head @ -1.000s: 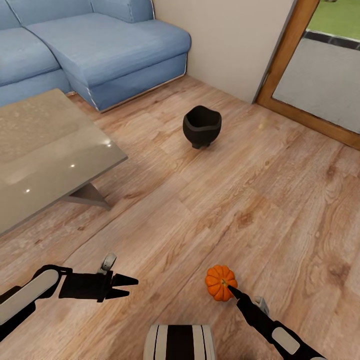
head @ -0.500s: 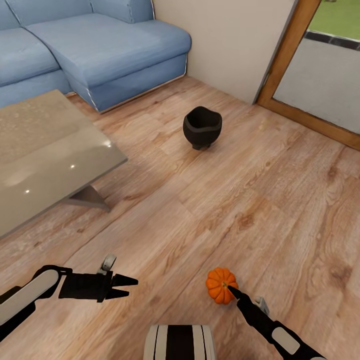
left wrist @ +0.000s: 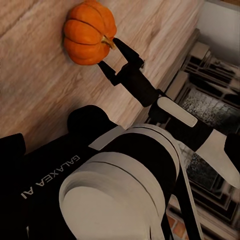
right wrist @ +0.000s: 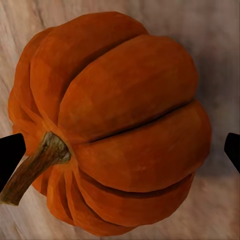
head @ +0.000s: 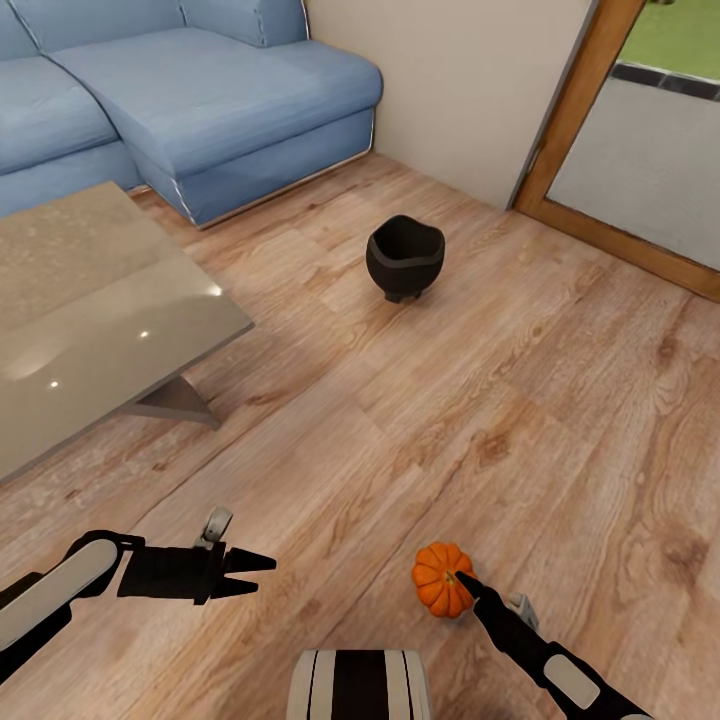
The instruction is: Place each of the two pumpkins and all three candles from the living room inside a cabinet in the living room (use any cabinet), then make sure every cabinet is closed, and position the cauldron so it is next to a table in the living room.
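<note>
The right end effector [head: 462,580] is spread wide around a pumpkin [head: 442,579] lying on the wooden floor [head: 560,400], its stem beside one fingertip. The left end effector [head: 262,574] is wide open and empty. The cauldron [head: 404,256] is seen well beyond both.

We read one marking: white capitals "GALAXEA AI" on the black arm housing [left wrist: 47,177], seen in the left wrist view, just beside the white-and-black cylindrical joint [left wrist: 125,185]. The lettering lies wholly inside the picture. We find no other legible text, number or sign.
</note>
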You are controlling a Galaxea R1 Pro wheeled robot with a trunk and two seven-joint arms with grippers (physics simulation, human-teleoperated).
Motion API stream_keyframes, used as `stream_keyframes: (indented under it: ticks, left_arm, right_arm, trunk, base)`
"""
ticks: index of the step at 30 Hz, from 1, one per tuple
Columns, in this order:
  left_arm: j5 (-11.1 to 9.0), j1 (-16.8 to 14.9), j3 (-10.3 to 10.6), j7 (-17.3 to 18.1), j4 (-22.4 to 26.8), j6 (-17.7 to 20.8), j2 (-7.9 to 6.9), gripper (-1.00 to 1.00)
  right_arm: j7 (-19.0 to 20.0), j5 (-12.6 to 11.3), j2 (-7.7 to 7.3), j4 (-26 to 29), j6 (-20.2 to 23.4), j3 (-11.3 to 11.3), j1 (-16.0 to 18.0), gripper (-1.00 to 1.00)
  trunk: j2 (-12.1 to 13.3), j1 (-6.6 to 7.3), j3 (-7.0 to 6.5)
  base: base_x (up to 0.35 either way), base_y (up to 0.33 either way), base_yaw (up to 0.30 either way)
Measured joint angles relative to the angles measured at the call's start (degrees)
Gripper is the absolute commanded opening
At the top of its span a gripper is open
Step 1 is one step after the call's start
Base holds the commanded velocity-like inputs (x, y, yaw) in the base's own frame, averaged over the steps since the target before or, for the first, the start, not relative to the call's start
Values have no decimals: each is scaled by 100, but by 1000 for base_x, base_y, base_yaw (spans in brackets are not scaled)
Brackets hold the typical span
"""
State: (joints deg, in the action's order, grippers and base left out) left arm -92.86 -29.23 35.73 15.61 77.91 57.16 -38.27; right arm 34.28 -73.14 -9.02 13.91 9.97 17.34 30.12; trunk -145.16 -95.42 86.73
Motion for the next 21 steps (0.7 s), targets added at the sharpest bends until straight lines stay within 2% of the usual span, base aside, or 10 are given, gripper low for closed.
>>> stream_keyframes:
  ticks: [7, 16, 21]
  left_arm:
    - [-18, -2, 0, 0, -1, 0, 0, 100]
    - [-16, -2, 0, 0, -1, 0, 0, 100]
    - [-19, 0, 0, 0, -1, 0, 0, 100]
  right_arm:
    - [2, -3, 0, -1, 1, 0, 0, 100]
    - [2, -5, 0, -1, 5, -2, 0, 100]
    - [0, -4, 0, -1, 3, 0, 0, 100]
  trunk:
    - [0, 0, 0]
    - [-8, -16, 132]
    - [-8, -15, 133]
  base:
    - [1, 0, 0]
    - [0, 0, 0]
    - [0, 0, 0]
